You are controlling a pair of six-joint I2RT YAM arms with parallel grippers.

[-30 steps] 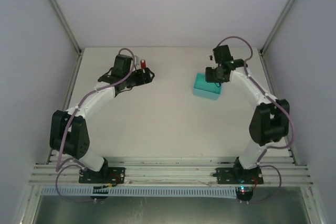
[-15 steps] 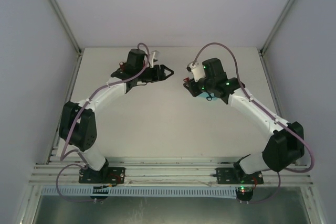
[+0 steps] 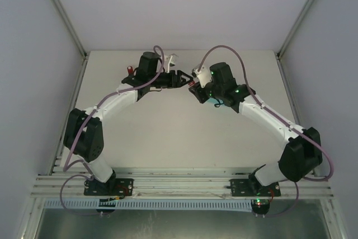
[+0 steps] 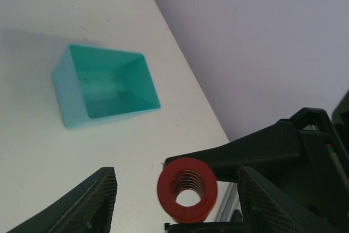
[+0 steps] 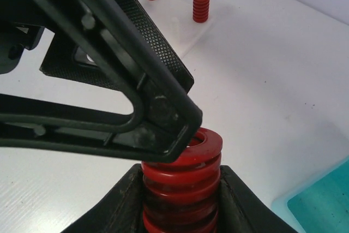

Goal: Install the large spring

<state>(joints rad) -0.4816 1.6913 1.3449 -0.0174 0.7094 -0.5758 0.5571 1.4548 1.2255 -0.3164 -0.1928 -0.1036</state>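
The large red spring point(image 5: 182, 189) stands upright between my right gripper's point(image 5: 181, 175) fingers, which are shut on it. In the left wrist view the spring point(image 4: 187, 190) shows end-on, in the gap between my left gripper's point(image 4: 175, 177) open fingers. One left finger point(image 5: 136, 80) reaches over the spring's top rim. In the top view the left gripper point(image 3: 178, 78) and right gripper point(image 3: 193, 85) meet tip to tip at the middle back of the table. A white base point(image 5: 180, 25) carries two small red springs point(image 5: 200, 5) on pegs.
An empty teal bin point(image 4: 68, 102) sits on the table beyond the grippers; its corner shows in the right wrist view point(image 5: 322, 200). The white base point(image 3: 171, 60) lies near the back wall, just behind the left gripper.
The right arm swung left from above the teal bin, carrying the spring. The left arm swung right, and its open fingers now bracket the spring.
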